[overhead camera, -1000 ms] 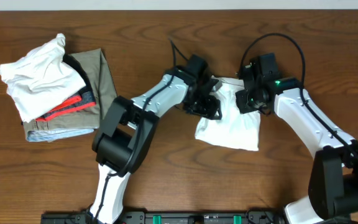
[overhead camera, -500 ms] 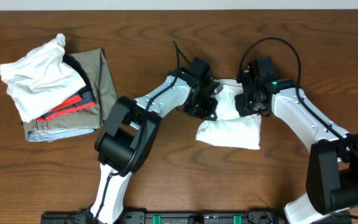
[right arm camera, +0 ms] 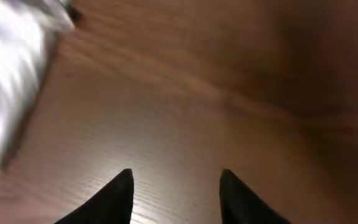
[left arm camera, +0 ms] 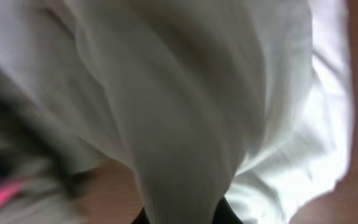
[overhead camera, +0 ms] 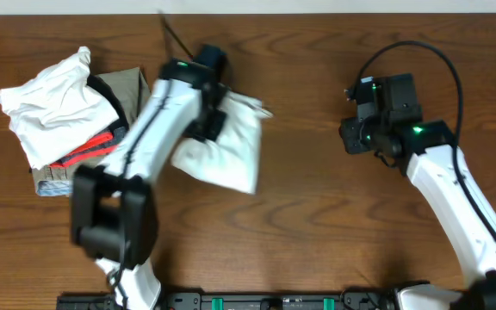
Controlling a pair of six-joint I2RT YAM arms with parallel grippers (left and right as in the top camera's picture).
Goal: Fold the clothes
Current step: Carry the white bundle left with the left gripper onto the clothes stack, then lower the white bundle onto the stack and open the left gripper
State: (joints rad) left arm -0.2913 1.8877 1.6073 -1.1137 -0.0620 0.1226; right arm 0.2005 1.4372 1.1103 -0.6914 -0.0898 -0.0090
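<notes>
The left jaws pinch tight on the folded white trousers (overhead camera: 227, 151), probably to stack them on the pile (overhead camera: 65, 120) at left. The right jaws are half open, empty.

The overhead camera looks straight down on the whole desk (overhead camera: 317, 232). The left wrist camera is jammed close against the white cloth (left arm camera: 185, 112) (mostly blur). The right wrist camera looks low across the desk past its own fingers (right arm camera: 118, 196), with that same cloth at its left edge.
</notes>
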